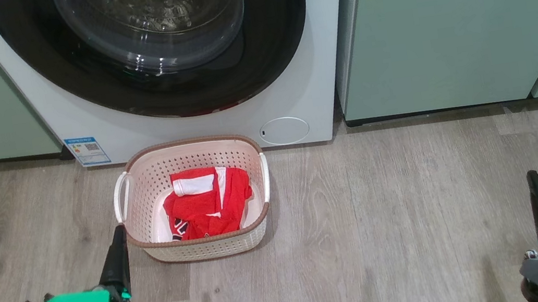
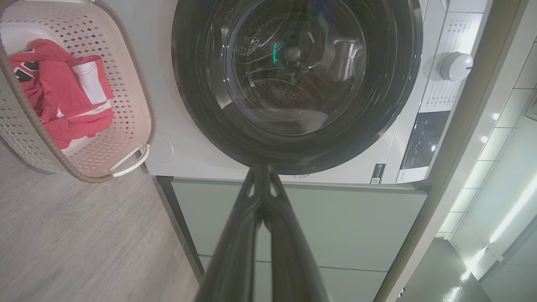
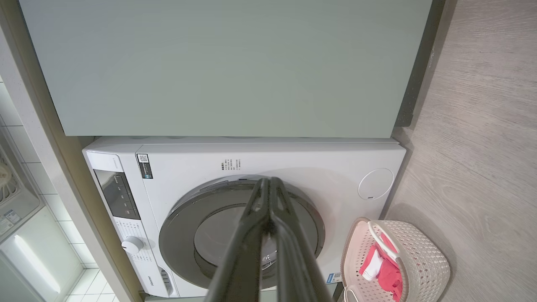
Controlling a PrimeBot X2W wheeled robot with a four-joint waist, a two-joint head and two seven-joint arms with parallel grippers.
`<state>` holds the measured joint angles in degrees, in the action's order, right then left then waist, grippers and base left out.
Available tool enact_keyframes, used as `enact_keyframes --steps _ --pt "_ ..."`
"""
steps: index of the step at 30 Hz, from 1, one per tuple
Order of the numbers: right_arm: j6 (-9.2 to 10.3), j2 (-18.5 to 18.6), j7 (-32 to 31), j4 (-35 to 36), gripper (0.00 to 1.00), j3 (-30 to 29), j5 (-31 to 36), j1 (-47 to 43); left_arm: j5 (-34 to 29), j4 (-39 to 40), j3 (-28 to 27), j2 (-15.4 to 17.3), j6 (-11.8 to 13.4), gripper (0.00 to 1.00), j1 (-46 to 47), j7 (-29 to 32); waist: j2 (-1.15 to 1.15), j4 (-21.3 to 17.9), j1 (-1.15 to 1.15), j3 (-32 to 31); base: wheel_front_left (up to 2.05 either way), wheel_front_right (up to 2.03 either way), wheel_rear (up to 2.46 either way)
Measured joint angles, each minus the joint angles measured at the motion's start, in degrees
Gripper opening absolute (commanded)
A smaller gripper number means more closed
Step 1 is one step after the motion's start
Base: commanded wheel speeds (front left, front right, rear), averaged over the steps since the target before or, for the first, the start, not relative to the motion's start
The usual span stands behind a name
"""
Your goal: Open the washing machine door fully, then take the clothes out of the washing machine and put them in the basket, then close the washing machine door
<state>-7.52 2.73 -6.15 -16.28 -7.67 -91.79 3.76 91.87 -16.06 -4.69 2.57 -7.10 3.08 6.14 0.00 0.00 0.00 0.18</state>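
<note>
**Finding.** The washing machine door [image 1: 152, 30] sits flush against the front of the washing machine [image 1: 321, 75] and appears closed. The clothes [image 1: 207, 201] lie heaped inside the basket [image 1: 189, 144], which stands on the floor [image 1: 387, 208] just in front of the machine, below the door.

**Grippers.** The left gripper [image 1: 119, 236] has its fingers pressed together and holds nothing; its tip is near the basket's near left corner. The right gripper [image 1: 534, 181] is likewise clenched and empty, well apart from the basket.

**Risks noted:**
1. The latch is unconfirmed. A door merely pushed to, with the catch not engaged, could swing out again.
2. A faint red tinge shows behind the window in the left wrist view. It could be a reflection or a garment lying in the drum; which one cannot be told.
3. A forward sweep of the left arm could nudge or tip the basket and spill its load
</note>
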Motion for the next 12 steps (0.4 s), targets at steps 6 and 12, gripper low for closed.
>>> enact_keyframes --steps 6,12 --pt "0.0 0.0 0.0 0.0 0.0 0.0 0.0 0.0 0.0 0.0 0.0 0.0 0.0 0.0 0.0 0.0 0.0 0.0 0.0 0.0 0.0 0.0 0.0" --pt "0.0 0.0 0.0 0.0 0.0 0.0 0.0 0.0 0.0 0.0 0.0 0.0 0.0 0.0 0.0 0.0 0.0 0.0 0.0 0.0 0.0 0.0 0.0"
